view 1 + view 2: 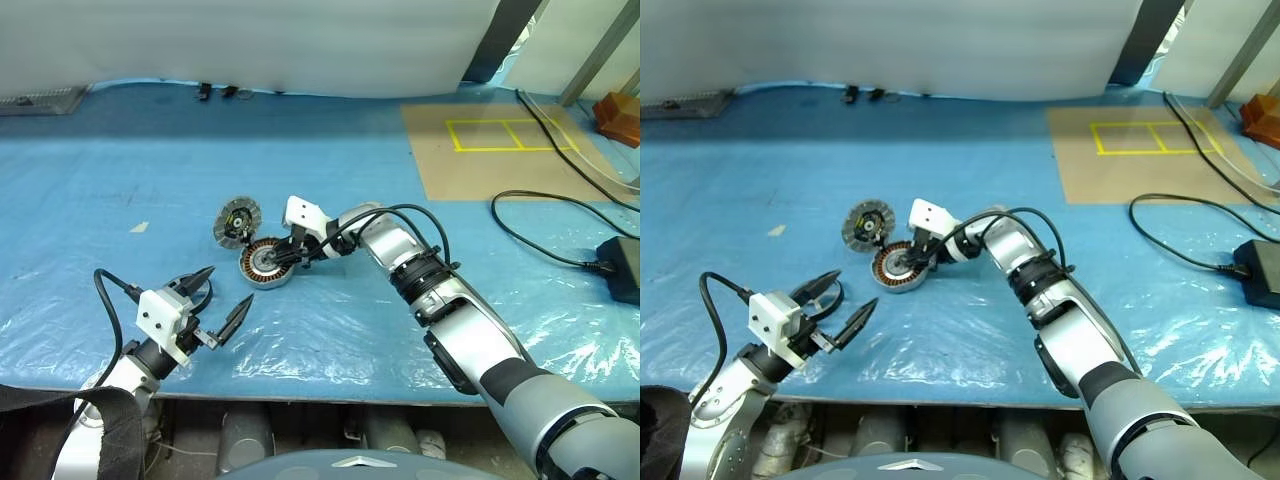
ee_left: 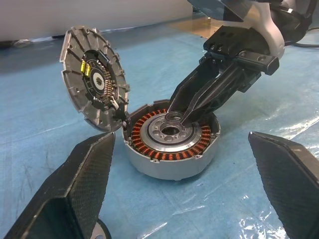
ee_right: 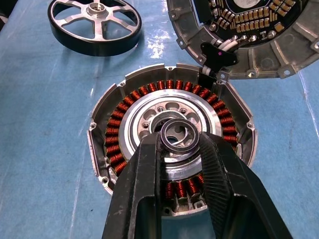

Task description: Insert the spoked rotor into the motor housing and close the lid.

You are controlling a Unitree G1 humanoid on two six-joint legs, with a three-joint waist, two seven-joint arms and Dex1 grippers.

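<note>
Rotor [image 3: 95,10]: five-spoked wheel with a dark rim, lying flat on the blue sheet [image 1: 120,200], apart from the housing [image 3: 134,117] and not yet inserted. Housing: short silver cylinder, upright near the middle of the sheet, with a ring of copper windings around a silver hub. Lid [image 2: 94,84]: ribbed disc joined to the housing's rim at one point, standing open and tilted back (its inner face carries dark parts and small yellow ones). Right gripper [image 3: 179,137]: angled down over the hub, its fingers pinching a small metal ring [image 3: 179,121] at their tips; whether the ring touches the hub cannot be told. Left gripper [image 1: 230,285]: near the sheet's front edge, well short of the housing, aimed towards it, fingers [image 2: 75,189] spread wide and empty
</note>
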